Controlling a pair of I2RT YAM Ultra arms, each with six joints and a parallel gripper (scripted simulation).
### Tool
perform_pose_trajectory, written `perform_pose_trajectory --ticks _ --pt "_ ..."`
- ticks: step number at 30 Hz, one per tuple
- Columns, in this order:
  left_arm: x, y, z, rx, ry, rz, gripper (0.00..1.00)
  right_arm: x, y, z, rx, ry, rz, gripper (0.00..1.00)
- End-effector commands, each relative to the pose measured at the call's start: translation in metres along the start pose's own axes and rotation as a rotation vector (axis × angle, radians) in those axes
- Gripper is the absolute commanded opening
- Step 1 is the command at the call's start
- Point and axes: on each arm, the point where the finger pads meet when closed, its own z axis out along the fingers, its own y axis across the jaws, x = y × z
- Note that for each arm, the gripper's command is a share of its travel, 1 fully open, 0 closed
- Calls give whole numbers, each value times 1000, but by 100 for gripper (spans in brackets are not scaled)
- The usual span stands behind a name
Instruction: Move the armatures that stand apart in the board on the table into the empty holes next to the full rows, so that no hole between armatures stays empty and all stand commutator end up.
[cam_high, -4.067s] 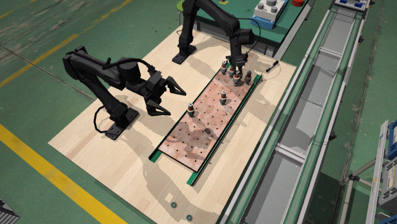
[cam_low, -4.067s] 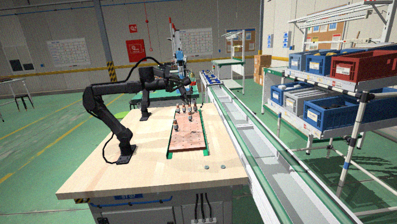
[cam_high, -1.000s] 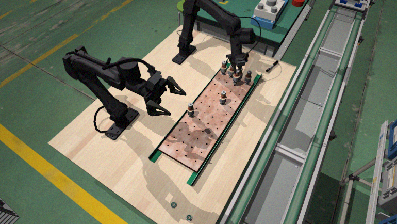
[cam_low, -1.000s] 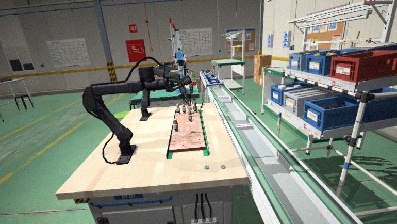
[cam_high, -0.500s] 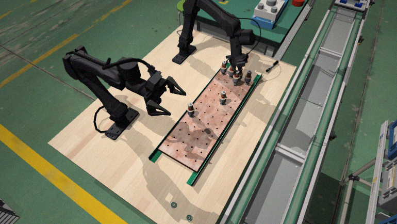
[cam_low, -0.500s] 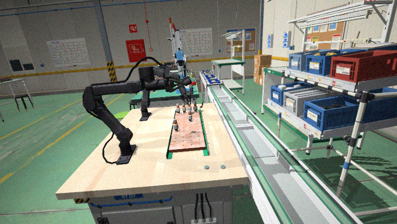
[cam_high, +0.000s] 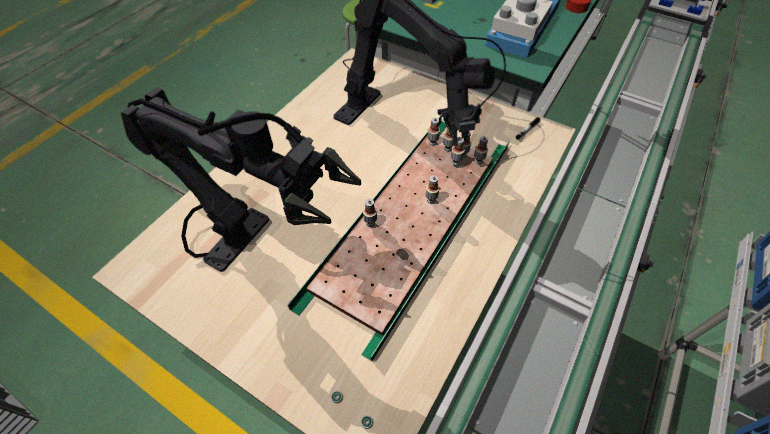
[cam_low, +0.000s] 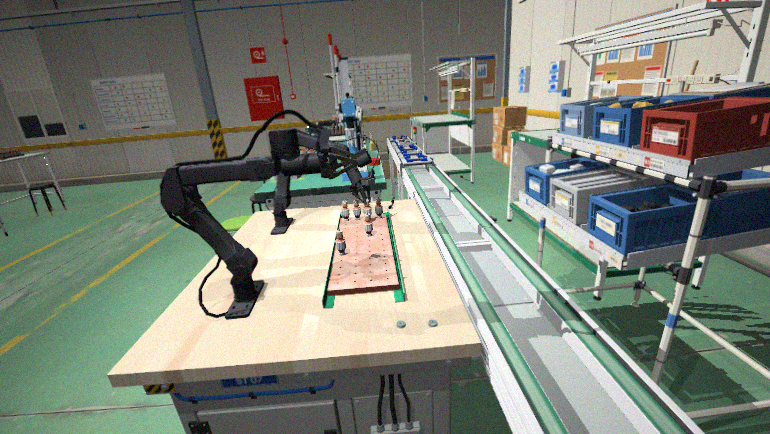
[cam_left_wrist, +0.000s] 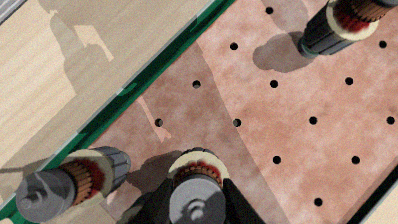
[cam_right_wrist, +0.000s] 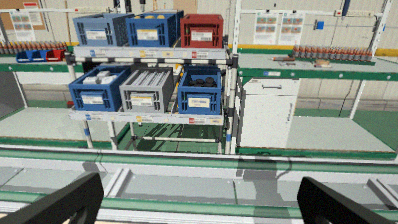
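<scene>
My left jaws (cam_high: 458, 139) (cam_low: 367, 195) are clenched on an upright armature (cam_high: 457, 152) (cam_low: 367, 210) (cam_left_wrist: 197, 200) at the pinkish board (cam_high: 334, 280) (cam_low: 361, 272) (cam_left_wrist: 300, 185); another (cam_high: 480, 150) (cam_low: 378, 208) (cam_left_wrist: 85, 182) stands just beside them. My right jaws (cam_high: 344, 202) (cam_low: 365, 175) are spread, released, above the pale wooden table (cam_high: 242, 323) (cam_low: 301, 345) (cam_left_wrist: 40, 75), facing the conveyor (cam_high: 582, 226) (cam_low: 506, 264) (cam_right_wrist: 185, 187) and, beyond it, the bin rack (cam_high: 727, 345) (cam_low: 682, 280) (cam_right_wrist: 232, 80) on green floor (cam_high: 53, 215) (cam_low: 107, 269) (cam_right_wrist: 172, 146).

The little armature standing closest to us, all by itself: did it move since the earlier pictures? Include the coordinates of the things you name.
No. The nearest lone armature (cam_high: 369, 215) (cam_low: 340, 244) stands at the same spot on the board (cam_high: 350, 305) (cam_low: 355, 281) (cam_left_wrist: 295, 140) in the top view.
</scene>
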Motion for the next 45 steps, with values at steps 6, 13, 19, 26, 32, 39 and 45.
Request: perform_pose_trajectory --ticks 6,13,19,26,32,39,45 --pt "-17 13 -6 -42 -90 24 1 -25 -2 -8 12 -50 11 100" --pt "-14 13 -1 -38 -86 18 1 -25 -2 -8 12 -50 11 100" --pt "-19 7 -1 -34 -90 26 37 -25 -2 -8 12 -50 11 100" --pt "-19 4 1 -29 -86 29 37 -25 -2 -8 12 -50 11 100" --pt "-19 4 1 -30 -85 29 37 -25 -2 -8 12 -50 11 100" --pt "-24 4 -8 -37 -95 33 37 -25 -2 -8 12 -51 11 100" --pt "-29 6 -20 -42 -101 37 37 -25 -2 -8 12 -51 11 100"
